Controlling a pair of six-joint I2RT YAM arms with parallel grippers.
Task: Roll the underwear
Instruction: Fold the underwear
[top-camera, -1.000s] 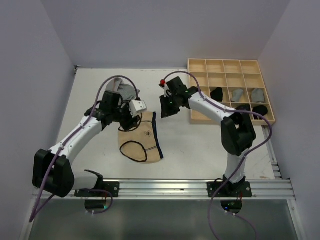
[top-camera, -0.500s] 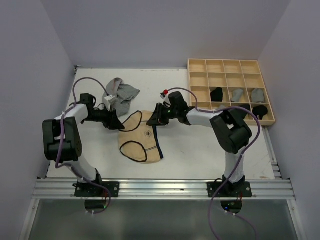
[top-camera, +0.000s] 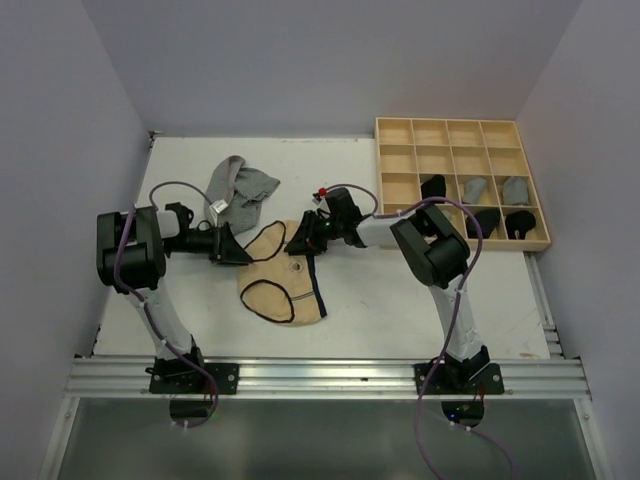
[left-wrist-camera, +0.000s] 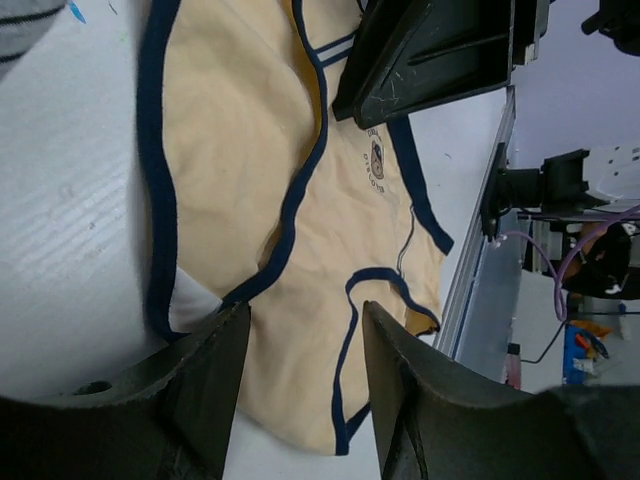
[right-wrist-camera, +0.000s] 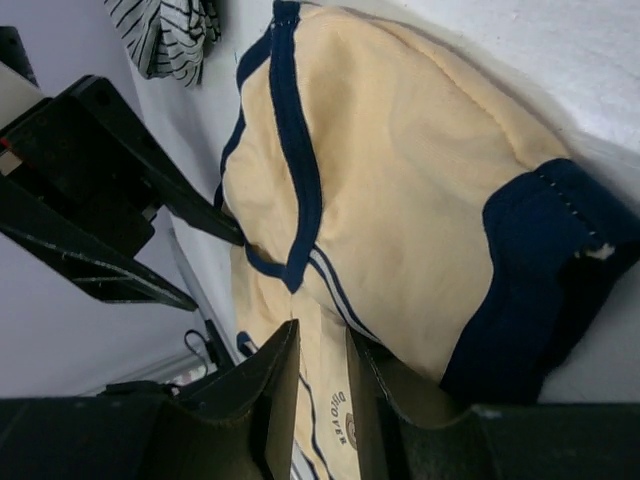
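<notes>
The tan underwear (top-camera: 285, 285) with dark blue trim lies flat on the white table, its upper part partly folded over. My left gripper (top-camera: 232, 250) lies low at its upper left edge, open, with the cloth (left-wrist-camera: 260, 180) just beyond the fingertips of the gripper (left-wrist-camera: 305, 310). My right gripper (top-camera: 297, 243) lies low at the upper right corner. In the right wrist view its jaws (right-wrist-camera: 322, 332) stand a narrow gap apart over the folded waistband (right-wrist-camera: 420, 200). No cloth is clearly pinched. The two grippers face each other across the garment.
A grey striped garment (top-camera: 240, 185) lies crumpled behind the left gripper. The pale wooden grid tray (top-camera: 380, 180) stands at the back right, with rolled black (top-camera: 433, 187) and grey (top-camera: 475, 187) pieces in several cells. A metal rail runs along the near edge.
Both arms have dropped low to the table. The left gripper swung out to the left and now points right at the underwear. The right gripper came down left onto its upper right corner.
</notes>
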